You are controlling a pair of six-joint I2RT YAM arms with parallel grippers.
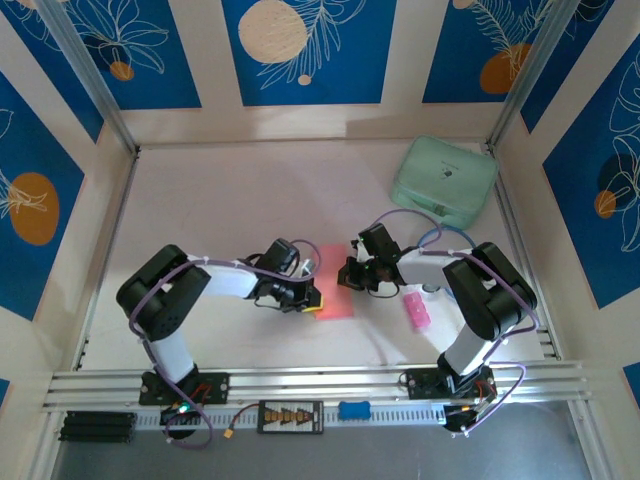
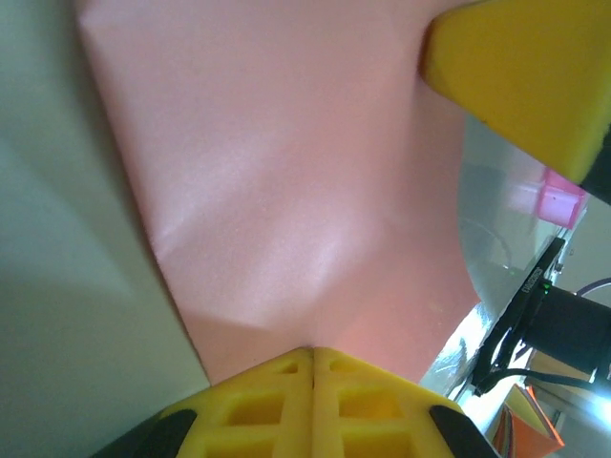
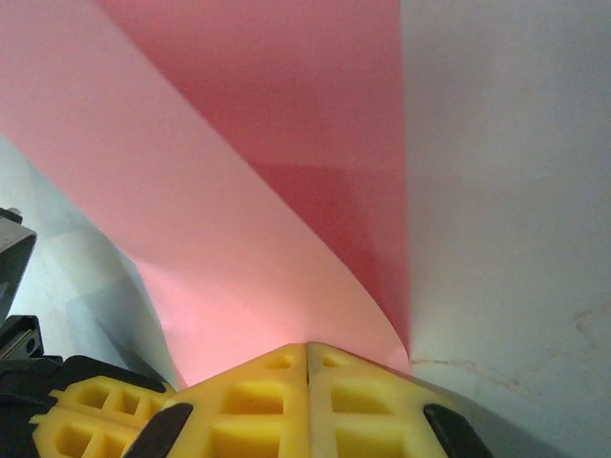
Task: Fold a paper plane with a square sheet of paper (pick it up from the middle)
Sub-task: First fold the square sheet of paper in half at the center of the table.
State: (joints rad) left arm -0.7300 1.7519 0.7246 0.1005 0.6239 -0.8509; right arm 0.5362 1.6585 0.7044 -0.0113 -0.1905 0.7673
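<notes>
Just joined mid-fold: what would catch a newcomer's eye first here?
The square sheet of paper, mid-table, is bowed up between the left gripper and right gripper, each shut on an opposite side. Behind to the right sits a mint-green case; a small bright-pink object lies beside the right arm.

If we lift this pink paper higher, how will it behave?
The pink paper will probably flop: it curves up to the right fingers pinching it. It likely creases easily; soft dents show above the left fingers. It looks thin and light, so a push may slide it on the table.
</notes>
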